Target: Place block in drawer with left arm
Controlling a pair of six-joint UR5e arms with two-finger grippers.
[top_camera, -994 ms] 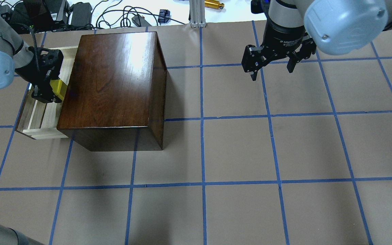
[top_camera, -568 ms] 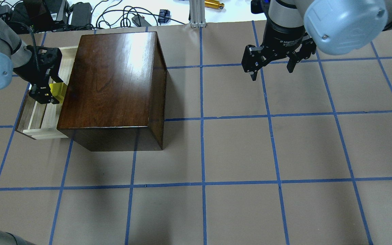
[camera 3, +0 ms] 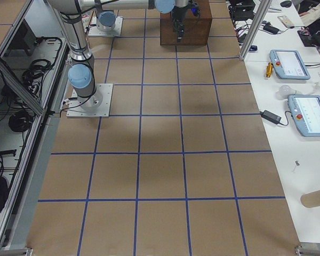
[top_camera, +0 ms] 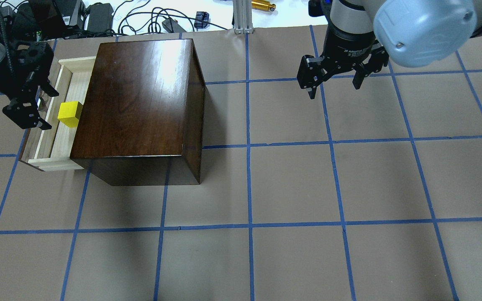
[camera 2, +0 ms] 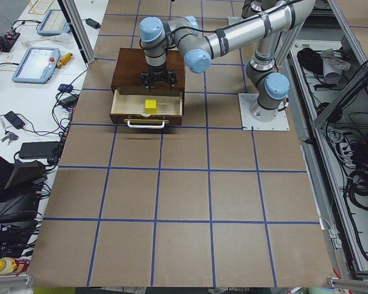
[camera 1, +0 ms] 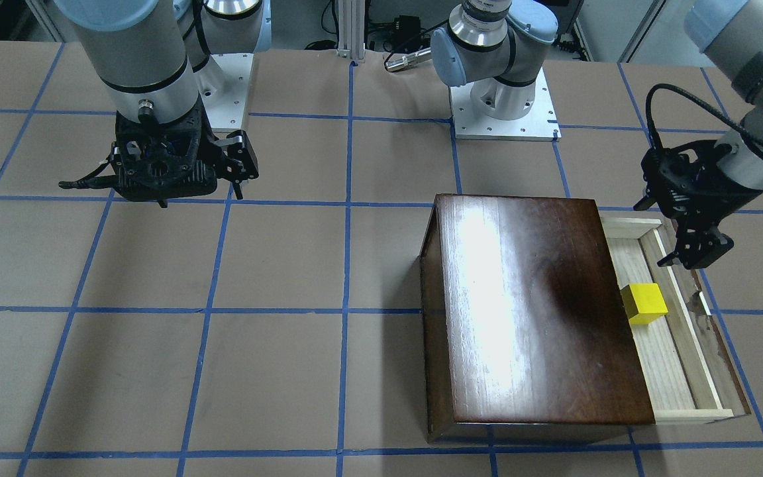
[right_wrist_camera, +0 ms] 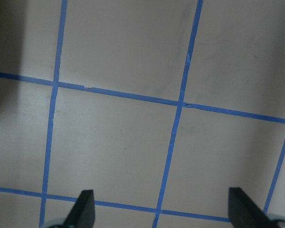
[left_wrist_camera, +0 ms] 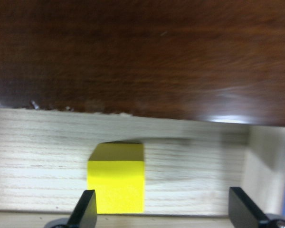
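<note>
The yellow block (top_camera: 70, 114) (camera 1: 644, 303) lies flat on the pale floor of the pulled-out drawer (top_camera: 75, 61) (camera 1: 693, 416), close to the dark wooden box (top_camera: 140, 96). My left gripper (top_camera: 35, 103) (camera 1: 689, 255) hangs open above the drawer's outer front rail, apart from the block. In the left wrist view the block (left_wrist_camera: 116, 183) sits just ahead of the left gripper (left_wrist_camera: 164, 211), near its left fingertip and untouched. My right gripper (top_camera: 334, 85) (right_wrist_camera: 161, 213) hovers open over bare table at the far right, holding nothing.
The box (camera 1: 534, 305) fills the left part of the table, with the drawer sticking out toward the table's left end. Cables and power bricks (top_camera: 98, 16) and an aluminium post (top_camera: 243, 16) line the far edge. Blue tape lines grid the brown surface.
My left gripper has let go of the block, opened and pulled up and outward, away from the box. The block now rests in the drawer. The right arm has not moved.
</note>
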